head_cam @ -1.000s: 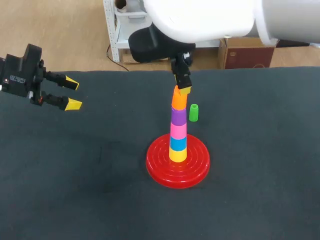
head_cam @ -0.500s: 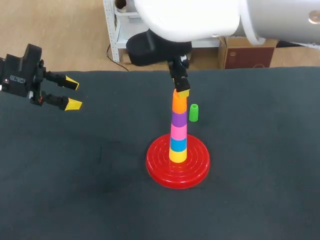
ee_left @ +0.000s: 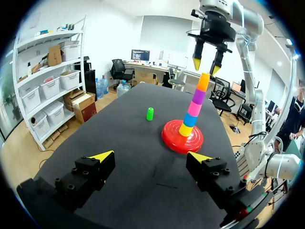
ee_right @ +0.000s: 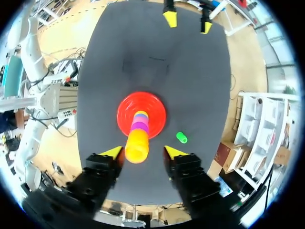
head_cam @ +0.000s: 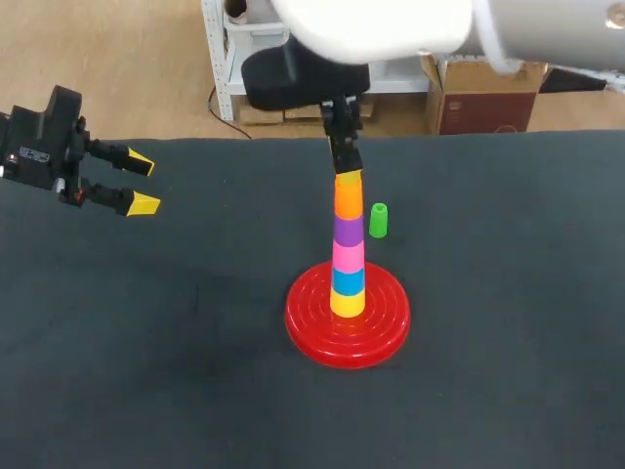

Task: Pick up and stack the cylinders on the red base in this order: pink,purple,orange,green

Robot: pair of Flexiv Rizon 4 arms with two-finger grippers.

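On the red base (head_cam: 311, 332) stands a stack: yellow, blue, pink (head_cam: 348, 257), purple (head_cam: 348, 231), with the orange cylinder (head_cam: 348, 198) on top. My right gripper (head_cam: 348, 174) hangs open just over the orange cylinder (ee_right: 137, 147); in the left wrist view its fingers (ee_left: 197, 61) stand apart above the top. The green cylinder (head_cam: 378, 221) stands upright on the black table, just right of the stack and behind the base. My left gripper (head_cam: 137, 183) is open and empty at the table's far left.
The black table (head_cam: 146, 371) is bare apart from the base, the stack and the green cylinder (ee_left: 150, 113). My right arm's large white body hangs over the table's back edge above the stack.
My right gripper has opened and let go of the orange cylinder, which now sits straight on the purple one. The gripper stayed at about the same height. My left arm stayed still.
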